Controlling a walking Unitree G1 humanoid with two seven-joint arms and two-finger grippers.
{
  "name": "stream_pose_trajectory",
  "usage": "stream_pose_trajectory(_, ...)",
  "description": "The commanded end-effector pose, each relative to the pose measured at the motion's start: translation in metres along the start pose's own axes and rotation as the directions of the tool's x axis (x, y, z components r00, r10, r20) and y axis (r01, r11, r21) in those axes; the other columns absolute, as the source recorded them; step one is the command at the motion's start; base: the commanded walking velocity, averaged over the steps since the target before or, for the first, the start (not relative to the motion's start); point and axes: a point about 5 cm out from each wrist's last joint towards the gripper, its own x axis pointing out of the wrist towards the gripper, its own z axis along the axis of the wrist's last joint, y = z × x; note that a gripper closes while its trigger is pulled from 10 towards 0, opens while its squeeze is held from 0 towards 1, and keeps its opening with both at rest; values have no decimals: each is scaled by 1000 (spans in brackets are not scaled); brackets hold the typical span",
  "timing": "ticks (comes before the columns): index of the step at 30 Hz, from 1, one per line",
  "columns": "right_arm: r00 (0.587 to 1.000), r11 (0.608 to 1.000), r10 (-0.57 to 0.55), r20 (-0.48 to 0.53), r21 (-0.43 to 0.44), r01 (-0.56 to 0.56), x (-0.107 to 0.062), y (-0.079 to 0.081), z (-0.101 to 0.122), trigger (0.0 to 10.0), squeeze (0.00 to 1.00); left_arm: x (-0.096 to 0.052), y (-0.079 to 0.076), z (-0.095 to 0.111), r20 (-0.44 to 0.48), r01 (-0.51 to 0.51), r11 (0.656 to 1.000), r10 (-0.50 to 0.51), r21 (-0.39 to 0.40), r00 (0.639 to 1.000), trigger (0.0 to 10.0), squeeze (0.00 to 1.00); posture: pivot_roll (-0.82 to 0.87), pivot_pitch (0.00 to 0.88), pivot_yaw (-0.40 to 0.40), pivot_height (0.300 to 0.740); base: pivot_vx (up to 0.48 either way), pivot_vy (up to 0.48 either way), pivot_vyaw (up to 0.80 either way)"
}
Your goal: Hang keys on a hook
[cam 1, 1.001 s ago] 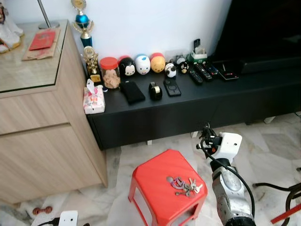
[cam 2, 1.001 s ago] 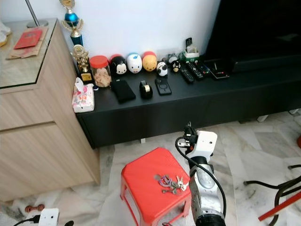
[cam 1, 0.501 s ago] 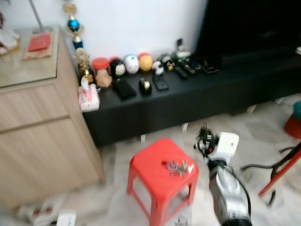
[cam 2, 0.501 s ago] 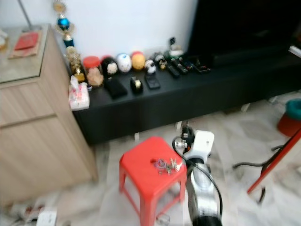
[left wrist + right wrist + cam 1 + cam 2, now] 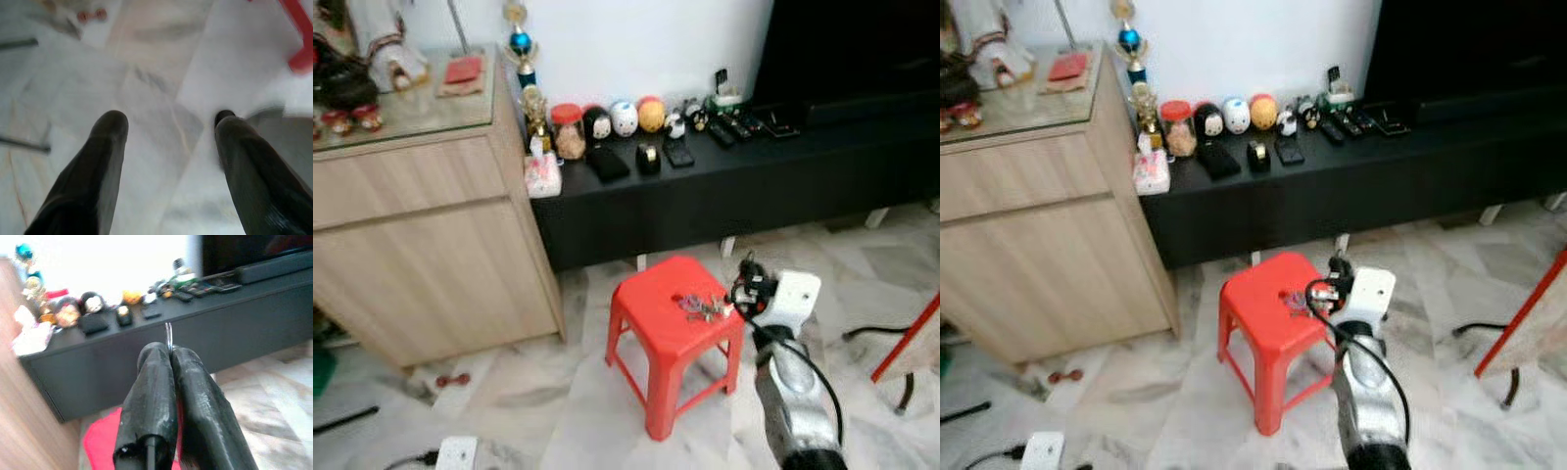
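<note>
A bunch of keys (image 5: 703,307) with pink and silver tags shows against the right side of a red plastic stool (image 5: 656,318) on the marble floor. My right gripper (image 5: 741,292) is in the air, away from the bunch. In the right wrist view its fingers (image 5: 151,382) are pressed together with thin metal tips showing at their ends. The bunch rests on the stool. My left gripper (image 5: 168,122) is open over bare marble floor, holding nothing.
A black low console (image 5: 724,186) with figurines, a jar and remotes runs behind the stool. A wooden cabinet (image 5: 421,235) stands to the left. A red frame (image 5: 906,338) and black curved furniture legs stand at right, and a white power strip (image 5: 455,452) at front left.
The whole picture has shifted and widened, so the camera moved back; more of the cabinet and floor shows. My right gripper stays in the air, away from the keys on the stool.
</note>
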Motion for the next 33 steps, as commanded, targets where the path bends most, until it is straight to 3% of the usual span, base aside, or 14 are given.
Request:
stream_pose_trajectory(1,999,1000,-19,35,-1,19,2,-6,10,10000,0,1,2,2,-9,-3,1000,3,5,1000,10000,0,-41,0,3,740,0,0,0)
stream_pose_trajectory(14,1000,997,-26,5,-70,27,4,-20,13,10000,0,0,4,-3,-42,-50,991,45,-125,998,10000,0,-27,0,-42,740,0,0,0)
stream_pose_trajectory(19,1000,997,-16,13,-75,17,18,-20,23,10000,0,-1,-2,-9,-70,-55,987,45,-151,997,10000,0,-45,0,-45,740,0,0,0)
stream_pose_trajectory(25,999,997,49,-10,-57,-49,24,-8,26,10000,0,0,-10,-11,-77,-48,987,37,-153,996,10000,0,-43,0,-60,740,0,0,0)
stream_pose_trajectory(33,1000,1000,1,-26,24,-1,21,3,17,10000,0,-1,-3,-11,-75,-88,980,75,-180,994,10000,0,-25,0,-69,740,0,0,0)
